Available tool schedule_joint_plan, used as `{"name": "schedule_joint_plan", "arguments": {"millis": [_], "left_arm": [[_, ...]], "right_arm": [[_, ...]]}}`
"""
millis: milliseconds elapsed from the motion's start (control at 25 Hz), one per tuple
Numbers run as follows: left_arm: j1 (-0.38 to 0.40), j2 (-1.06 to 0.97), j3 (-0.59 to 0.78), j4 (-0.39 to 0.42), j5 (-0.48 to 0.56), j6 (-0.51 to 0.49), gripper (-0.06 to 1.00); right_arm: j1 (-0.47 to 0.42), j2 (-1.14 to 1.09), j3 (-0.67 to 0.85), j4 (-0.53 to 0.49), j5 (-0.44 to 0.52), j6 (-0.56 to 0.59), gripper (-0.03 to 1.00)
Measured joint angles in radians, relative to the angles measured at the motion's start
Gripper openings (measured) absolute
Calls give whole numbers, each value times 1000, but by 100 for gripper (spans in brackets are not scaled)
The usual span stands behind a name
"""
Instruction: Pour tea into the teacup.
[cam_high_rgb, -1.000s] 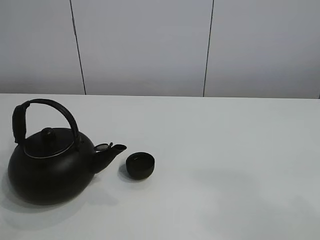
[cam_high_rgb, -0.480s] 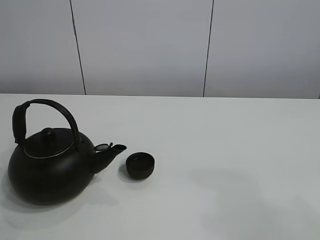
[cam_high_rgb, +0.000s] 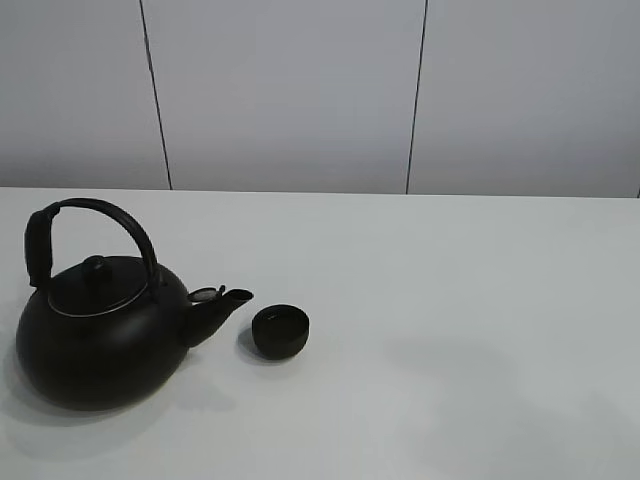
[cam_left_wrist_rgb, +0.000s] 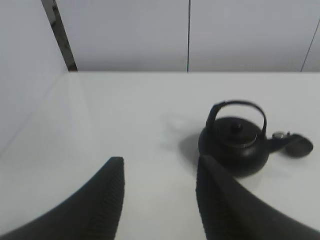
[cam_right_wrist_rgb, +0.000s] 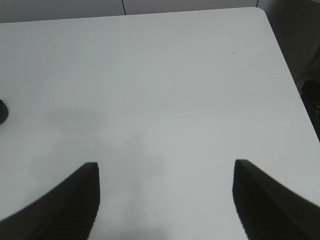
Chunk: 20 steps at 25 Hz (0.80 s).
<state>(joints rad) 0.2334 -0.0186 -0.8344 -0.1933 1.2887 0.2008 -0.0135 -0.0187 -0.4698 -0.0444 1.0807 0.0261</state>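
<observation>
Teacup (cam_high_rgb: 280, 331) sits on the white tabletop (cam_high_rgb: 450, 330) just beside the spout (cam_high_rgb: 232, 299) of the big black kettle (cam_high_rgb: 100, 340), close to it but not touching. It is a small matte black bowl without a handle; it looks light and easy to nudge or tip, so it is probably best left where it stands. The kettle is the thing that would have to be lifted: round, dark and likely heavy, more so if full, with a smooth body that offers no grip. The sensible place to take hold appears to be the arched handle (cam_high_rgb: 95, 212), which stands upright over the lid (cam_high_rgb: 97, 285), near its crown so the pot hangs level before it is tilted toward the cup. No tea can be seen in these views, neither as a stream nor clearly inside the cup. The left tool (cam_left_wrist_rgb: 159, 172) has its two dark ribbed fingers (cam_left_wrist_rgb: 112, 195) apart with bare tabletop between them; it holds nothing and hangs well apart from the kettle, which shows further off in its wrist view. The right tool (cam_right_wrist_rgb: 166, 175) likewise stands apart and empty above bare tabletop, well away from both pieces of ware. Neither arm appears in the high view.
</observation>
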Motion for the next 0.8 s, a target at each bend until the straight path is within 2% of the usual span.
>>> {"name": "schedule_joint_plan", "arguments": {"millis": [160, 320, 560, 800], "left_arm": [[0, 2, 198, 1, -21, 1, 34], [0, 2, 307, 9, -157, 3, 34], [-15, 2, 341, 37, -165, 10, 34], [-135, 2, 347, 42, -159, 9, 34]], "right_arm": [[0, 0, 0, 0, 0, 0, 51], [0, 0, 0, 0, 0, 0, 51], [0, 0, 0, 0, 0, 0, 51], [0, 0, 0, 0, 0, 0, 51]]}}
